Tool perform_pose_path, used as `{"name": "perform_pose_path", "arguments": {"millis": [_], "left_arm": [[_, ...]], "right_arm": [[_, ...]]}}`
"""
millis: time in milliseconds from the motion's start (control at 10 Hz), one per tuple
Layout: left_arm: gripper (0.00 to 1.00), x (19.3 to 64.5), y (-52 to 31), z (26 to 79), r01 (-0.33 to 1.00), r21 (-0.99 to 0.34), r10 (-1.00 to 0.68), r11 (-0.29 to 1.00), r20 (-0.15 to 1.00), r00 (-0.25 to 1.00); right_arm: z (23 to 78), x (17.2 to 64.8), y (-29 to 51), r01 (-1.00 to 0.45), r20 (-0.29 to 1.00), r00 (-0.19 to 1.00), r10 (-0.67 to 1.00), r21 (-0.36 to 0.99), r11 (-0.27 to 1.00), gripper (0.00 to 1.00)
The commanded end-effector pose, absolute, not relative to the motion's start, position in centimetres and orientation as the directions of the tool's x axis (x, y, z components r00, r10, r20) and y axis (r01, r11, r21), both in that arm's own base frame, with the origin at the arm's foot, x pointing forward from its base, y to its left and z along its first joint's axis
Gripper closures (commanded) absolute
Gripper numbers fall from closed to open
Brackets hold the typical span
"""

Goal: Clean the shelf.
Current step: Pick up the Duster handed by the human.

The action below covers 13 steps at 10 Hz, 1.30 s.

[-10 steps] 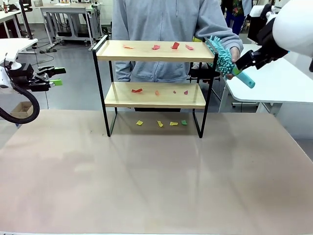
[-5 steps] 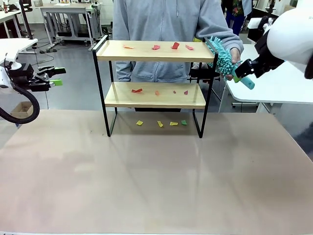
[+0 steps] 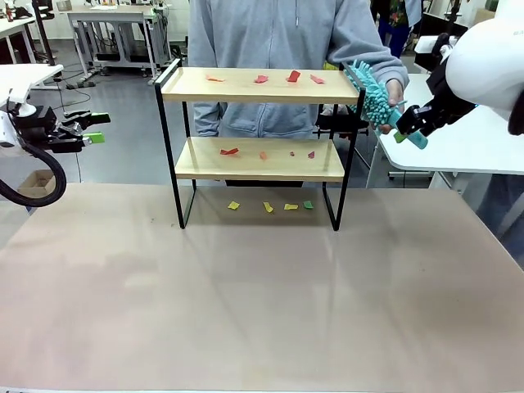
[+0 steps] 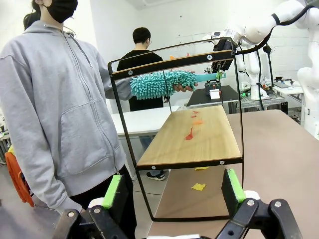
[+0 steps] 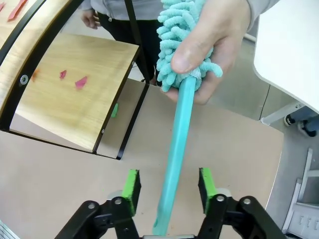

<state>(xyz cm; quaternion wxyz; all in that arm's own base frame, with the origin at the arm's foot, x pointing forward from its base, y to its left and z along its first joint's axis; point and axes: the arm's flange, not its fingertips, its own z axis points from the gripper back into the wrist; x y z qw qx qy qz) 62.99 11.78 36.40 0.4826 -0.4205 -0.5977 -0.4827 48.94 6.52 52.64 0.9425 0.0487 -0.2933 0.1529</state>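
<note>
The shelf [image 3: 260, 85] has pale wooden boards, matt with faint grain, in a thin black metal frame of dull sheen. The duster [image 5: 174, 35] head is shaggy teal cloth; its handle [image 5: 174, 144] is smooth, slightly glossy plastic. The counter [image 3: 262, 311] is smooth matt beige. The person's hoodie [image 4: 60, 109] is soft grey cloth. The scraps [image 3: 268, 206] look like thin coloured paper.

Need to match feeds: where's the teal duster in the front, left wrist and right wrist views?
Front view: duster upper right, in the person's hand beside the shelf's top right corner.
Left wrist view: duster upper middle, just below the shelf's top board.
Right wrist view: duster centre, handle running down between the right gripper's closing fingers.
Shared landmark: the shelf.
</note>
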Motion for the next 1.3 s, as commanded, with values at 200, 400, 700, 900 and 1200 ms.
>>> {"name": "perform_pose_path", "arguments": {"millis": [200, 400, 700, 900, 1200], "left_arm": [[0.00, 62.9, 11.8, 36.7, 0.969, 0.176, 0.028, 0.172, 0.983, -0.183], [0.00, 62.9, 11.8, 36.7, 0.969, 0.176, 0.028, 0.172, 0.983, -0.183], [0.00, 62.9, 11.8, 36.7, 0.969, 0.176, 0.028, 0.172, 0.983, -0.183], [0.00, 62.9, 11.8, 36.7, 0.969, 0.176, 0.028, 0.172, 0.983, -0.183], [0.00, 62.9, 11.8, 36.7, 0.969, 0.176, 0.028, 0.172, 0.983, -0.183]], "right_arm": [[53.3, 49.3, 6.4, -0.277, 0.563, 0.794, 0.229, -0.001, 0.961, 1.00], [53.5, 49.3, 6.5, -0.255, 0.557, 0.801, 0.219, -0.014, 0.967, 1.00], [53.6, 49.3, 6.5, -0.219, 0.538, 0.821, 0.193, -0.017, 0.976, 1.00], [53.7, 49.3, 6.4, -0.191, 0.530, 0.831, 0.169, -0.013, 0.981, 1.00], [52.8, 49.0, 5.9, -0.223, 0.536, 0.823, 0.188, -0.001, 0.975, 0.97]]}}
